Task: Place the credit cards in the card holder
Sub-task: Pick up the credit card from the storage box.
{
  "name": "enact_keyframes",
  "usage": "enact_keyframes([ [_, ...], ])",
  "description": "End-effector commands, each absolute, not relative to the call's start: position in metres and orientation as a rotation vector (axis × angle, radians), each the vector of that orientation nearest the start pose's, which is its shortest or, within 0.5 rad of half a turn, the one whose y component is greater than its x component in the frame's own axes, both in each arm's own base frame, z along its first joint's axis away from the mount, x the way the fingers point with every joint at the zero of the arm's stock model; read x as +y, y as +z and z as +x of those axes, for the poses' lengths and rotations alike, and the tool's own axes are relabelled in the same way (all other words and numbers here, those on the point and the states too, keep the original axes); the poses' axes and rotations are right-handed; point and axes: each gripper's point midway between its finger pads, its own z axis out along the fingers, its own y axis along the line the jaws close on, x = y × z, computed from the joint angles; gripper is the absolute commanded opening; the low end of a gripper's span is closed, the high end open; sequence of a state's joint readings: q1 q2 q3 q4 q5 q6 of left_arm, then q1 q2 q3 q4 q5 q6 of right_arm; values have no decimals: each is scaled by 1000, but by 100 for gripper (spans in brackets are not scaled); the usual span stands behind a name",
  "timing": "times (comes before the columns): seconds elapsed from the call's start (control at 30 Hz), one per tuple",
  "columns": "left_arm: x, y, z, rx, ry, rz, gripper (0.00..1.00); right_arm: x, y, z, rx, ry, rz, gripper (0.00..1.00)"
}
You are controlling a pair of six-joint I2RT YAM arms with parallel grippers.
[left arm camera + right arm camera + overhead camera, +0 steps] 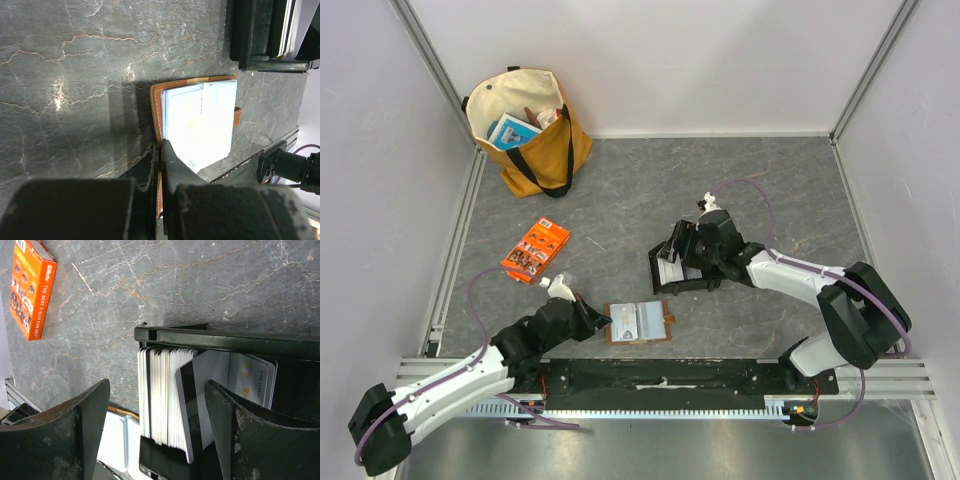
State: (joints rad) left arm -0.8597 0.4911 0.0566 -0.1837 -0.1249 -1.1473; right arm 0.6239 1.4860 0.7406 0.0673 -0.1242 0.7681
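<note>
The card holder [638, 322] lies open at the near edge of the table [770, 180], with the closed left gripper [163, 152] resting on its left border, apparently to steady it. Farther back, the right gripper [682, 256] hangs wide and empty over the credit cards [159, 395] in the black tray [225, 338]. The pick is judged to be the step in hand, and the next move calls for closing on the one card leaning out.

The left arm [450, 385] is stretched low from the near left corner toward the middle, and the left gripper [598, 322] is seen with its fingers [175, 165] pressed together. The right arm [800, 275] is bent at the elbow and reached leftward, and the right gripper [157, 385] is held with its jaws spread wide, pointed downward.
</note>
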Motion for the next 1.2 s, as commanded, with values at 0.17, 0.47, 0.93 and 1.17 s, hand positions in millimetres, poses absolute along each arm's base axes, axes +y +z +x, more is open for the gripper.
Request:
enact_keyframes([
  [0.17,-186,32,141,2317,-948,-395,2,268,96,289,2343,893,99,74],
  [0.47,-186,30,140,2321,-948,-394,2,257,89,289,2358,844,113,56],
  [0.93,-187,29,140,2325,-950,-392,2,253,83,285,2380,849,119,50],
  [1.17,-188,28,139,2331,-952,-388,2,251,89,287,2365,863,127,31],
])
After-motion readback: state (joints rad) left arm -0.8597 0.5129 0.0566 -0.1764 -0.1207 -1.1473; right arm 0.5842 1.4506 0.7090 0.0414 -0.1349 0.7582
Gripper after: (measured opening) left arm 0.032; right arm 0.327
